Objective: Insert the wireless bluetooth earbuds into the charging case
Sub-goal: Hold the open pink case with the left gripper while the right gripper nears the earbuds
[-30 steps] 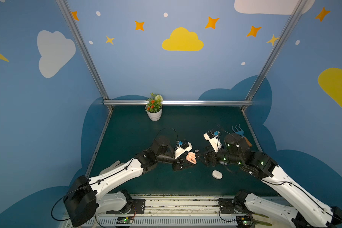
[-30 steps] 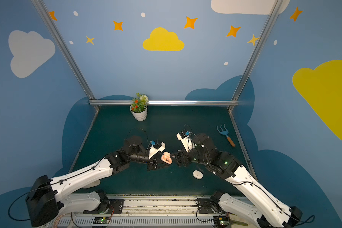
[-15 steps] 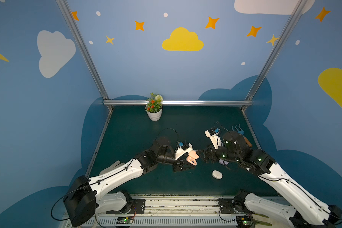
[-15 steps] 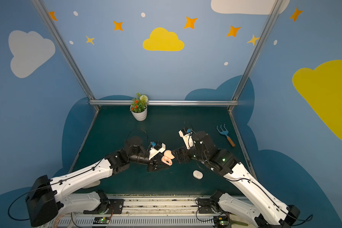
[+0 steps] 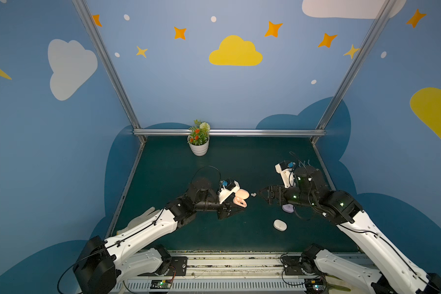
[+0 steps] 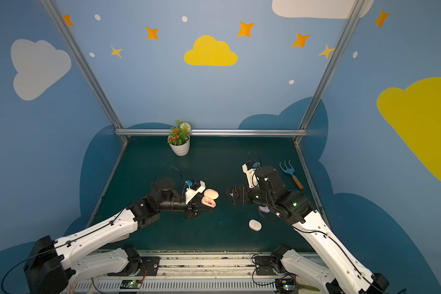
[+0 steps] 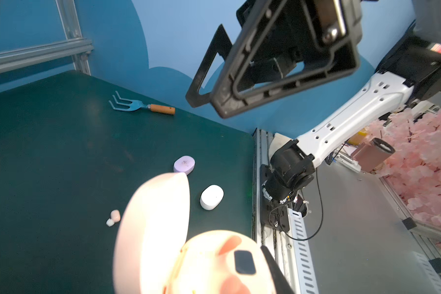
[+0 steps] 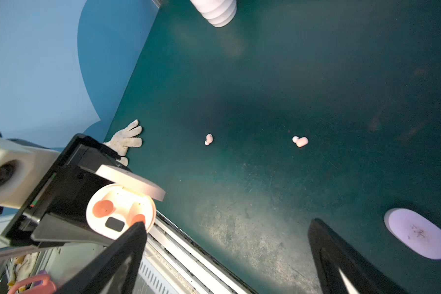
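Dark green matting [image 5: 239, 163] covers my tabletop, with blue walls painted with clouds and stars around it. Two pale pink earbuds lie loose on the mat. The right wrist view shows one earbud [image 8: 301, 141] and a second earbud [image 8: 208, 139], apart from each other. In a top view one earbud [image 5: 253, 194] sits near the middle of the mat, between my two grippers and touching neither.

Just left of it is the pink charging case [image 5: 240, 198] [image 6: 209, 197] [image 8: 120, 211], with its lid swung open. My left gripper [image 5: 237, 206] [image 6: 206, 203] is clamped on the case's lower half. Two orange-pink pockets show inside, and both are empty.

My right gripper [image 5: 262, 196] [image 6: 229, 194] [image 8: 227, 222] faces the case from the other side of the loose bud. Its jaws are spread wide and hold nothing.

A closed lilac case [image 5: 288, 208] [image 7: 184, 164] lies under my right arm, towards the mat's right edge. A closed white case [image 5: 280, 225] [image 7: 211, 197] lies nearer the front edge. A small blue hand rake [image 6: 290, 173] with a wooden handle rests along the right edge, towards the back. A potted plant [image 5: 198, 138] in a white pot stands at the back edge, left of centre. A pale work glove [image 8: 126, 138] lies at the left edge, near the front corner.
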Motion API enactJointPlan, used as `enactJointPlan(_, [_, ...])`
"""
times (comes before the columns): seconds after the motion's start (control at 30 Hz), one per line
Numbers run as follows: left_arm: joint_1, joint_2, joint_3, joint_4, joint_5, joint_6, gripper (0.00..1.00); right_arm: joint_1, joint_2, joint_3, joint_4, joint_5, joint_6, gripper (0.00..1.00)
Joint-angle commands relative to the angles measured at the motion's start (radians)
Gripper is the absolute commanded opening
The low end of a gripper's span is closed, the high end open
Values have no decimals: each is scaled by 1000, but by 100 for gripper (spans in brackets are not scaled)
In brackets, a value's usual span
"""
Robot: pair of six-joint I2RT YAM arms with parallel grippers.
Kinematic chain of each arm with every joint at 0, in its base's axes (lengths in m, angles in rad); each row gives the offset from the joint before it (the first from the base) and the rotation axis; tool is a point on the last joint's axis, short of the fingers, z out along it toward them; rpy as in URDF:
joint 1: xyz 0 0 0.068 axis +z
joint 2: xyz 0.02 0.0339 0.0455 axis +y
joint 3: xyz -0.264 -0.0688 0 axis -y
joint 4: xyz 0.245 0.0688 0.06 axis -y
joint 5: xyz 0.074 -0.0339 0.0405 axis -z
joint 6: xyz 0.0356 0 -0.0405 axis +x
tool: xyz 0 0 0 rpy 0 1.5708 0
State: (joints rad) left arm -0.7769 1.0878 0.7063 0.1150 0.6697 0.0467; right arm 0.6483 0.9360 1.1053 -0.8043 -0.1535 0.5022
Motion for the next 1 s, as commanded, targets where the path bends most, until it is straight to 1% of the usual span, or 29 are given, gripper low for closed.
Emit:
enactJointPlan(0.0, [14, -42, -17, 17, -43, -26, 16, -28, 36, -79, 9, -27, 86, 97])
enactJointPlan(0.07, [22, -53, -27, 17, -56, -28, 15, -38, 65, -142, 85, -35, 117, 97])
enactJointPlan(0.2, [36, -66, -34, 15, -68, -30, 15, -54, 136, -263, 307, -59, 186, 97])
enactJointPlan(0.3, [43, -68, -42, 21, -74, -30, 15, -64, 213, -303, 417, -58, 204, 96])
enactJointPlan(0.37, [47, -70, -46, 26, -75, -30, 14, -73, 269, -310, 452, -49, 229, 97])
enactJointPlan(0.67, [60, -72, -48, 38, -92, -28, 15, -116, 514, -326, 645, -116, 232, 94])
enactJointPlan(0.97, [61, -73, -48, 39, -98, -29, 14, -149, 640, -312, 715, -134, 251, 93])
